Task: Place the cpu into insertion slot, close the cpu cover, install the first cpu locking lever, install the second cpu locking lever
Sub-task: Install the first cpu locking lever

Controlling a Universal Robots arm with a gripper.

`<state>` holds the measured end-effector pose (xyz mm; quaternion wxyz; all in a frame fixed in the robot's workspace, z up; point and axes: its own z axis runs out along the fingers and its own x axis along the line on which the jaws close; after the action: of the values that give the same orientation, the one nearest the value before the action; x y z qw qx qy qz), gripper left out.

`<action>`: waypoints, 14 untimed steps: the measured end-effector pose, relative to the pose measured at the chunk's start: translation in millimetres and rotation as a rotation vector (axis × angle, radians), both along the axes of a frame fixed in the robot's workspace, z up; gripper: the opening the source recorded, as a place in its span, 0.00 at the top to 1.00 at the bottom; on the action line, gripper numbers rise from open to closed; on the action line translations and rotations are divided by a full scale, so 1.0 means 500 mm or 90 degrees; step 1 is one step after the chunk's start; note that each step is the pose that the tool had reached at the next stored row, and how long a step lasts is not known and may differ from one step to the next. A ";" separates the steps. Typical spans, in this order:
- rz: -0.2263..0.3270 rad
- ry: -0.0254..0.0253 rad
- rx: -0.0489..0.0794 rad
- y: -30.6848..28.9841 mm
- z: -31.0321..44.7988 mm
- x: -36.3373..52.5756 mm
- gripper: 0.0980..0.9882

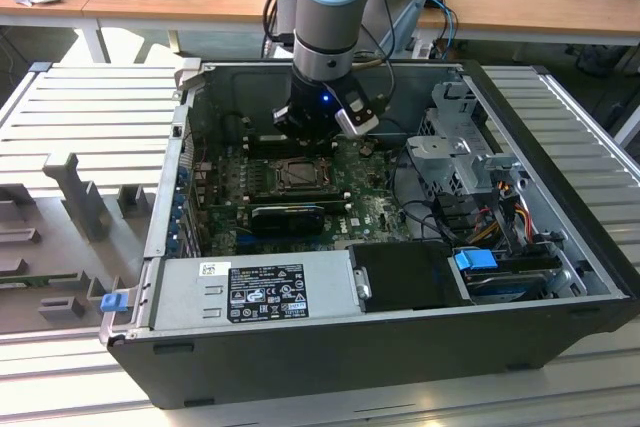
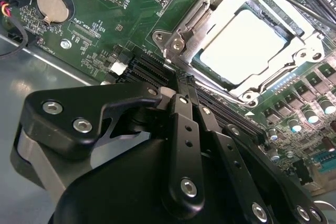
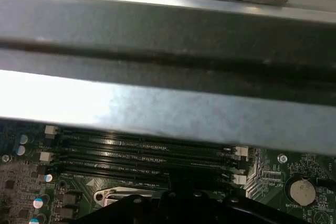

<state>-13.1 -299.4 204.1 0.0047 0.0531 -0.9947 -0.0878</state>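
1. Ribbed metal table (image 1: 80, 107). The work is carried on it.

2. Computer case (image 1: 400, 347). It is laid on its side with the panel off, so that the interior can be reached from above.

3. Robot arm (image 1: 335, 7). In the exterior view it is lowered into the case from 12 o'clock and stood nearly upright over the board.

4. Power supply (image 1: 270, 287). It is mounted at 6 o'clock of the case opening, with the drive cage (image 1: 455, 152) at 3 o'clock; both are well apart from the work.

5. Green board (image 1: 375, 202). It is fixed flat on the case floor.

6. Gripper (image 2: 178, 80). Its fingers are drawn together with nothing seen between them. In the second wrist view the tips are held low, just beside a corner of the socket frame; this is judged a pressing or hooking pose, not a carrying one.

7. Insertion slot (image 1: 298, 175). In the exterior view it is found at 6 o'clock of the gripper, close beneath it.

8. Cpu cover (image 2: 178, 38). It is seen lying flat around the chip, judged closed.

9. Cpu (image 2: 245, 43). It is seated in the slot, its pale top showing through the cover window. Whether the locking levers are latched cannot be told.

10. Coin battery (image 2: 52, 4). It is set in the board, apart from the socket.
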 end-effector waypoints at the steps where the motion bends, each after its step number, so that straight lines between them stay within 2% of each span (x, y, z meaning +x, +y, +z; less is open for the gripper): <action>1: 0.000 0.0001 0.000 0.000 0.000 0.000 0.99; 6: 0.000 -0.0001 -0.003 0.000 -0.002 0.000 0.99; 11: 0.000 0.0000 -0.012 0.000 -0.004 0.000 0.99; 14: 0.000 -0.0001 -0.012 0.000 -0.003 0.000 0.99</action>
<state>-13.1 -299.5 202.5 0.0052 0.0531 -0.9955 -0.0785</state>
